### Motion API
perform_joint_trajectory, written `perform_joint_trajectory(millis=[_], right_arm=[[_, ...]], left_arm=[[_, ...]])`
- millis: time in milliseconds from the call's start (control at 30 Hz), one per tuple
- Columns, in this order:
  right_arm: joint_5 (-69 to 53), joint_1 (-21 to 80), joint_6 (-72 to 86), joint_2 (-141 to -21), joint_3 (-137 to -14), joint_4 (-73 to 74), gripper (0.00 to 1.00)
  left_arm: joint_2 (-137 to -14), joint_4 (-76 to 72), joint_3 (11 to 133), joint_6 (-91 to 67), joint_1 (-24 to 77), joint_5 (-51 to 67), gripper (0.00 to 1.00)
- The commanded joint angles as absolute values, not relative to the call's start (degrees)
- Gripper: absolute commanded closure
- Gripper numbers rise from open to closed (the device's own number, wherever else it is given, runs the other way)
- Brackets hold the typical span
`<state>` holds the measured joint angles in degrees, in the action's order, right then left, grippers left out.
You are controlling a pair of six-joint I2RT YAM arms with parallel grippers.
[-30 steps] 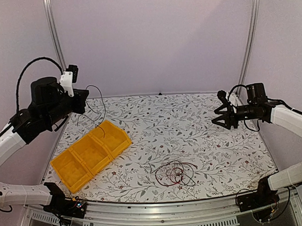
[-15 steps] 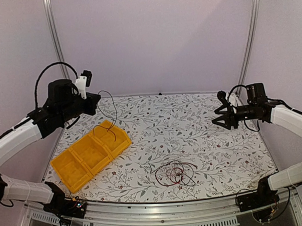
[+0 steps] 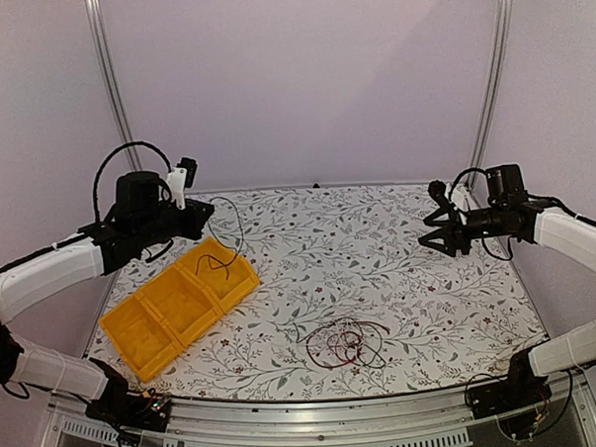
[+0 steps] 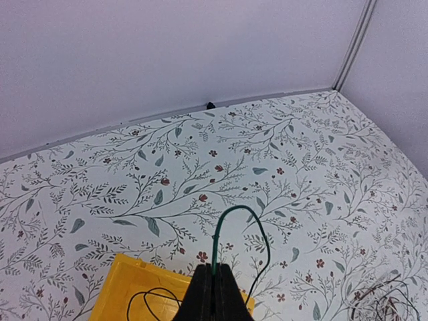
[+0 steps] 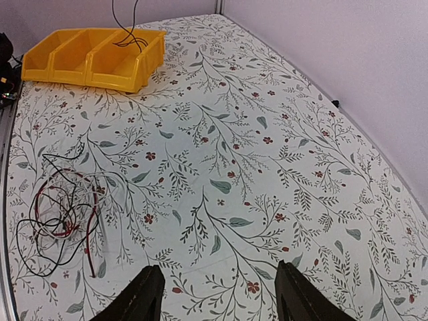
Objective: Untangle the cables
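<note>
Cable dangles from clamped left jaws into yellow bin

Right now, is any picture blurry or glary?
Top external view: even soft light, no glare, tangle of cables small but distinct. Left wrist view: shut jaws dark and soft at the bottom edge, held cable crisp. Right wrist view: open jaws blurred up close, tablecloth sharp.

The leaf-and-flower patterned surface carries a yellow three-compartment bin lying slantwise at its left side and, well apart from it, a loose tangle of black, dark red and pale cables by the middle of the near edge.
</note>
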<state>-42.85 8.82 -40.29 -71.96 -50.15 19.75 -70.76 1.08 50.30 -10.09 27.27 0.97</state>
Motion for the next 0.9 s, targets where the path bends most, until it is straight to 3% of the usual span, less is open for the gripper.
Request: perform_joint_trajectory(millis=[0,467,867], right_arm=[[-42.4,8.7,-41.0,-72.4,-50.4,20.8,0.39],[-42.9,8.7,-41.8,-74.3,-51.4,22.5,0.39],[-41.8,9.3,-42.5,-74.3,-51.5,22.9,0.39]], left_arm=[[-70.4,-0.8,48.4,-12.5,25.8,3.9,1.0],[-69.0,11.2,44.3,-11.5,21.3,-2.9,1.0],[-85.0,13.7,50.5,-12.4,20.4,4.1,1.0]])
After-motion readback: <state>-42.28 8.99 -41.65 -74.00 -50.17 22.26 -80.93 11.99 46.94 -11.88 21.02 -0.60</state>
